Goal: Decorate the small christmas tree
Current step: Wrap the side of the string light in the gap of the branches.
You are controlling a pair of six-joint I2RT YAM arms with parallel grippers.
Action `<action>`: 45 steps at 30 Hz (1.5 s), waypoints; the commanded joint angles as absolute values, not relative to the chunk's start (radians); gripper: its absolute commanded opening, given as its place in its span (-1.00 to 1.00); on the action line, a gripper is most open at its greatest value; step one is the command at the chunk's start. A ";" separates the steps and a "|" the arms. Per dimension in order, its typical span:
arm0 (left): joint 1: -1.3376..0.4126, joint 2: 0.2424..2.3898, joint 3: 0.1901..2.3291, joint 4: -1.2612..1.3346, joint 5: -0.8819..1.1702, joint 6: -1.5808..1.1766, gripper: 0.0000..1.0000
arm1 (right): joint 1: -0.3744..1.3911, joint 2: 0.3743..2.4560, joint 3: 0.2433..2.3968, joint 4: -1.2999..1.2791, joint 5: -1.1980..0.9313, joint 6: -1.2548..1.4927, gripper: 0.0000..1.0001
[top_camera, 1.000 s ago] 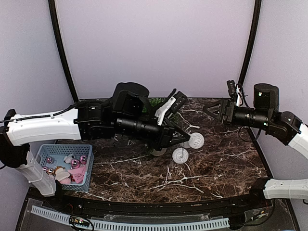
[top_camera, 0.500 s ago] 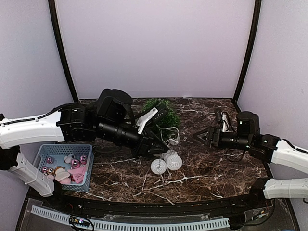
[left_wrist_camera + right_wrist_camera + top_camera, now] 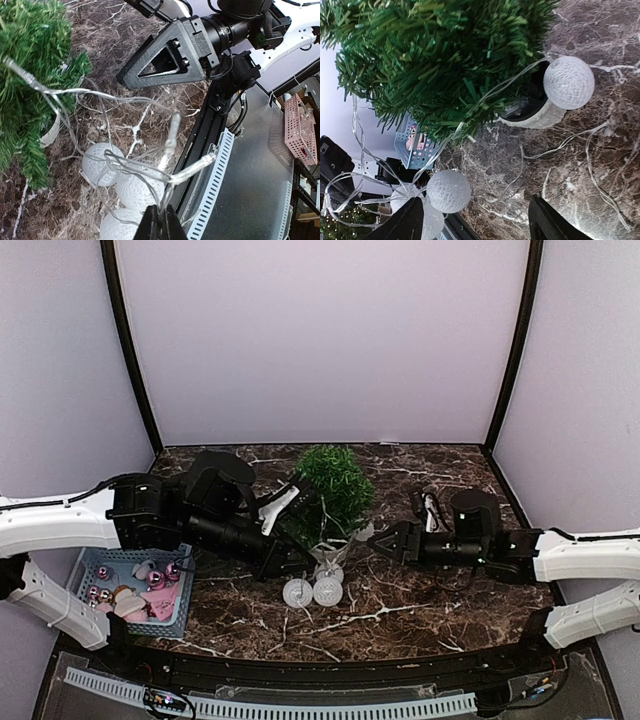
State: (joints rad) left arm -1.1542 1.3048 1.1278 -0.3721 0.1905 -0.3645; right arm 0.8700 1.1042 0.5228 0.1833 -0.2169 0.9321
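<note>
The small christmas tree (image 3: 335, 483) stands mid-table in a white pot (image 3: 331, 558), seen close in the right wrist view as tree (image 3: 445, 55) and pot (image 3: 535, 116). A clear-wire light string (image 3: 125, 100) with white woven balls (image 3: 313, 591) hangs from my left gripper in front of the tree. My left gripper (image 3: 303, 566) sits just left of the pot, shut on the wire (image 3: 159, 220), with the balls (image 3: 100, 164) dangling beside it. My right gripper (image 3: 372, 543) is low on the pot's right side, open and empty (image 3: 475, 227). One ball (image 3: 568, 82) rests against the pot and another (image 3: 448, 191) hangs by the left finger.
A blue basket (image 3: 95, 550) with pink baubles stands at the front left, also seen as the basket (image 3: 412, 142) behind the tree. Loose loops of wire (image 3: 570, 142) lie on the marble table (image 3: 450, 590). Black frame posts (image 3: 130, 350) rise at the back corners.
Both arms came down and toward the front. The left gripper carried the wire and balls leftward and nearer, uncovering the tree. The right gripper swept left to the pot.
</note>
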 commanded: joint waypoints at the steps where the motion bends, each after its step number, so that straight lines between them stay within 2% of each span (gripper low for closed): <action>1: -1.143 1.239 1.064 -0.354 0.164 -0.398 -1.00 | 0.934 1.160 0.554 0.348 -0.204 1.007 0.48; 9: -1.136 1.213 1.030 -0.323 0.175 -0.406 -1.00 | 1.032 1.291 0.640 0.417 -0.202 1.025 0.47; 16: -1.134 1.194 1.008 -0.302 0.189 -0.406 -1.00 | 1.050 1.380 0.678 0.452 -0.193 1.056 0.11; 19: -1.132 1.182 1.000 -0.294 0.189 -0.405 -1.00 | 1.053 1.408 0.698 0.454 -0.192 1.054 -0.14; 20: -1.132 1.180 0.995 -0.291 0.189 -0.405 -1.00 | 1.054 1.410 0.700 0.450 -0.187 1.055 -0.30; 23: -1.129 1.164 0.981 -0.296 0.177 -0.412 -1.00 | 1.053 1.399 0.697 0.410 -0.141 1.071 -0.98; 27: -1.108 1.117 0.929 -0.337 0.123 -0.465 -0.99 | 1.053 1.357 0.669 0.353 -0.071 1.083 -1.00; 32: -1.080 1.034 0.829 -0.472 -0.014 -0.626 -0.67 | 1.052 1.323 0.643 0.320 -0.044 1.088 -1.00; 36: -1.074 0.974 0.772 -0.558 -0.052 -0.708 -0.61 | 1.053 1.323 0.637 0.307 -0.058 1.081 -1.00; 37: -1.074 0.963 0.766 -0.560 -0.054 -0.713 -0.53 | 1.054 1.324 0.637 0.305 -0.061 1.078 -1.00; 39: -1.074 0.938 0.770 -0.532 -0.049 -0.707 -0.15 | 1.054 1.324 0.638 0.294 -0.069 1.070 -1.00; 41: -1.074 0.929 0.784 -0.475 -0.032 -0.683 0.07 | 1.054 1.321 0.638 0.294 -0.077 1.060 -1.00; 45: -1.075 0.972 0.814 -0.322 0.024 -0.659 0.36 | 1.053 1.304 0.637 0.303 -0.080 1.052 -1.00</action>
State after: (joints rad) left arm -1.0760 0.9489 0.7715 -0.4679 -0.0162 -0.6701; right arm 1.0473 1.3369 0.6476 0.2832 -0.0753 1.0729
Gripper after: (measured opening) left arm 0.638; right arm 0.007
